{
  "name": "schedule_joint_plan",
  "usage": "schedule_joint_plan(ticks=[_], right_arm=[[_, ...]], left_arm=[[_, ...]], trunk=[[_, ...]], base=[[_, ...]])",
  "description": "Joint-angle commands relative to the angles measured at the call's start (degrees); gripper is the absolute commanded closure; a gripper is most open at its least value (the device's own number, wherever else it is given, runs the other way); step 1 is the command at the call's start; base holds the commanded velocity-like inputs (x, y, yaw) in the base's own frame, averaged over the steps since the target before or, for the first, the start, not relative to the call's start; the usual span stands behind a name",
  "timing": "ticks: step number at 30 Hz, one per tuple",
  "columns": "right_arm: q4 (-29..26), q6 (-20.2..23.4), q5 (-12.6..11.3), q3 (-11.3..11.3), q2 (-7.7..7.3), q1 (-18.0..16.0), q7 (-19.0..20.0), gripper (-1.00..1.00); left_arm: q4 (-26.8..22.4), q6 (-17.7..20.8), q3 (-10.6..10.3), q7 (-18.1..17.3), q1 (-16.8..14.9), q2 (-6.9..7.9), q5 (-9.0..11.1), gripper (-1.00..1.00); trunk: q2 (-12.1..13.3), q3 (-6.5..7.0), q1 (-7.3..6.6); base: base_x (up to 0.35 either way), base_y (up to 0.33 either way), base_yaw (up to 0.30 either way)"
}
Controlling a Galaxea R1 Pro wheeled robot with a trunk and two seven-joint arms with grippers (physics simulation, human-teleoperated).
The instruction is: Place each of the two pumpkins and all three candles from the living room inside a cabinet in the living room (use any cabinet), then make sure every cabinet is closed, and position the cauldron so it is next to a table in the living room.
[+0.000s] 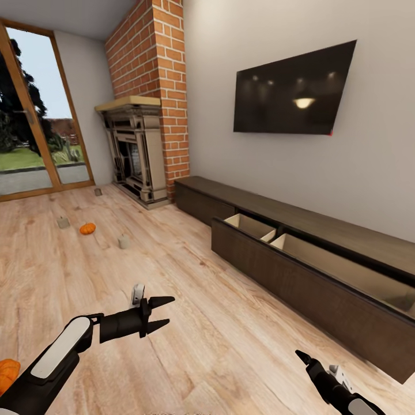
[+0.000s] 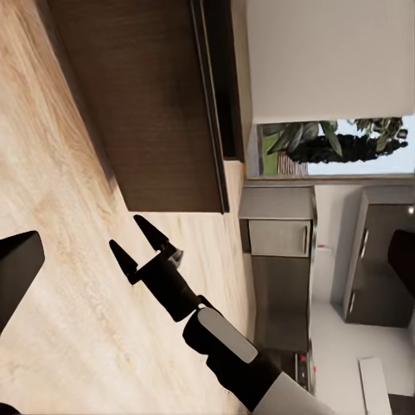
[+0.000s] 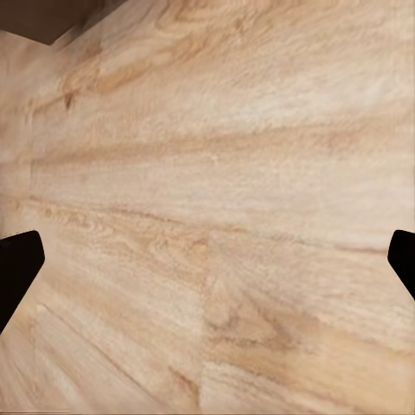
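Beyond left jaws [image 1: 163,314]: pulled-out drawer.

The long low dark-brown wood cabinet [image 1: 323,253] runs along the right-hand wall, below the wall-mounted flat black television [image 1: 294,92]. Its wide front drawer [image 1: 300,271] stands pulled out over the pale plank floor [image 1: 202,323]. The red-brick chimney with stone fireplace [image 1: 141,155] stands at the cabinet's far end, left of it. On the floor before the fireplace lie three short grey-beige candles: one [image 1: 98,192] nearest the hearth, one [image 1: 63,222] to the left, one [image 1: 124,241] nearer the camera. A small orange ribbed pumpkin [image 1: 87,229] lies between the latter two. A second orange pumpkin [image 1: 8,372] sits at the near left edge.
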Motion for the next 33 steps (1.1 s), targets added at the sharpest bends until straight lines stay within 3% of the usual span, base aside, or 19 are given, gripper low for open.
schedule_joint_plan(ticks=[1, 12, 33], right_arm=[[0.0, 0.6, -0.2, -0.5, 0.0, 0.0, 0.2, -1.0], [0.0, 0.5, -0.1, -0.4, 0.0, 0.0, 0.2, -1.0], [-0.1, 0.5, -0.1, -0.4, 0.01, 0.0, 0.1, -1.0]], left_arm=[[0.0, 0.0, -0.1, -0.6, -0.1, 0.04, -0.5, -1.0], [0.1, 0.0, -0.1, -0.6, -0.1, 0.04, -0.5, -1.0], [0.5, 0.0, -0.1, -0.6, -0.1, 0.04, -0.5, -1.0]], trunk=[[0.0, -0.13, -0.01], [0.0, -0.93, -0.01], [0.0, -2.45, -0.01]], base=[[0.0, -0.103, 0.175], [0.0, -0.096, 0.175], [0.001, -0.004, 0.175]])
